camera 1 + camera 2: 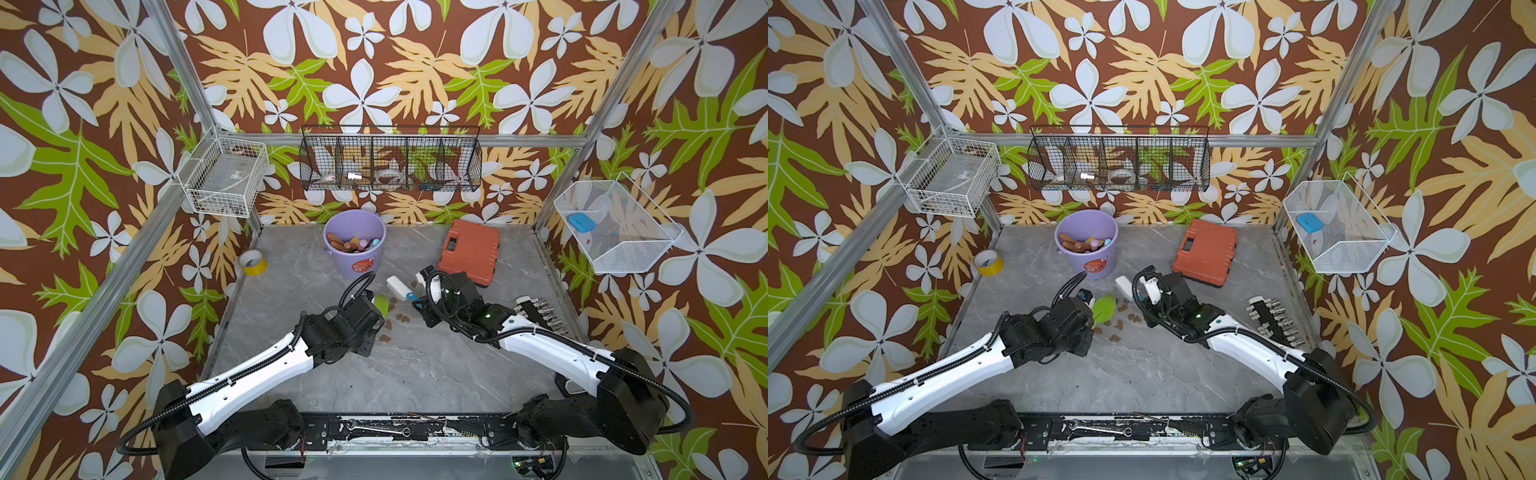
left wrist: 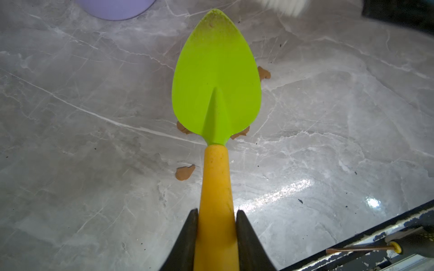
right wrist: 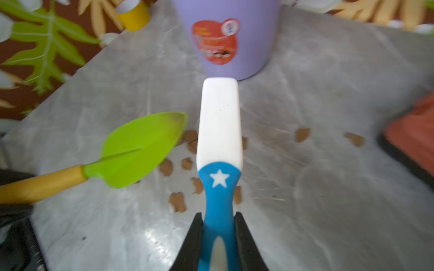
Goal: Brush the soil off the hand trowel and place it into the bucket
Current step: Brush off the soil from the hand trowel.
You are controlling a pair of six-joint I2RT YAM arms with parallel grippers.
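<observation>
One sticker [image 3: 216, 41] on bucket [image 3: 258, 35], print unreadable; white star [image 3: 219, 178] on brush [image 3: 219, 117].

One trowel [image 2: 216, 77], one brush [image 3: 219, 122], one bucket [image 1: 340, 259]. One tool case [image 1: 469, 249], one tape roll [image 1: 252, 262] and one socket rail [image 1: 540, 316] at the right.

Of soil clumps [image 3: 178, 201], about ten can be counted in the right wrist view. A few are partly hidden behind the brush, so the count is not exact.

Three wire baskets hang on the walls:
- one white basket [image 1: 220, 199] at the left
- one black basket [image 1: 357, 153] at the far wall, split into five compartments
- one mesh basket [image 1: 623, 253] at the right

Several handles [image 1: 345, 245] stand in the bucket; their number cannot be told. One wrench [image 1: 376, 430] lies at the near edge.

There are two arms, each with one claw: the left claw [image 2: 217, 211] and the right claw [image 3: 218, 213].
</observation>
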